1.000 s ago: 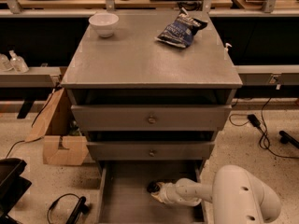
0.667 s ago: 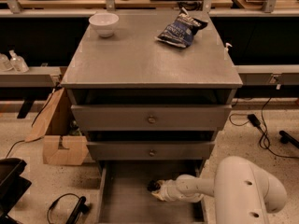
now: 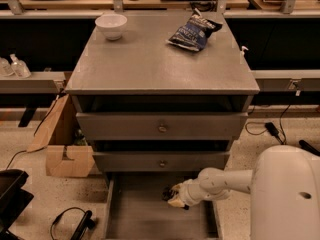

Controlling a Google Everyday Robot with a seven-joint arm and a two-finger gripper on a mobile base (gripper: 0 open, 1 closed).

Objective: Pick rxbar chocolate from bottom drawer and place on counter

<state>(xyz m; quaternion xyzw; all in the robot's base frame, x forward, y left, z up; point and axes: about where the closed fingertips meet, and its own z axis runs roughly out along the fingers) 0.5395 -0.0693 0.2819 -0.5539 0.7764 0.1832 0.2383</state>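
The bottom drawer (image 3: 135,219) is pulled open at the foot of the grey cabinet. My gripper (image 3: 173,198) reaches into it from the right, well above the drawer floor near the back right. A small black thing, the rxbar chocolate (image 3: 167,192), shows at the gripper's tip, partly covered by it; it is held. The counter (image 3: 150,64) is the cabinet's flat grey top, well above the gripper.
A white bowl (image 3: 111,25) and a dark blue snack bag (image 3: 192,32) lie on the counter's back part. Two shut drawer fronts with knobs (image 3: 162,128) stand above the open drawer. A cardboard box (image 3: 67,159) and cables (image 3: 70,224) are on the floor at left.
My arm has drawn back slightly to the right and the gripper has lifted clearly; the black bar stays at its tip.
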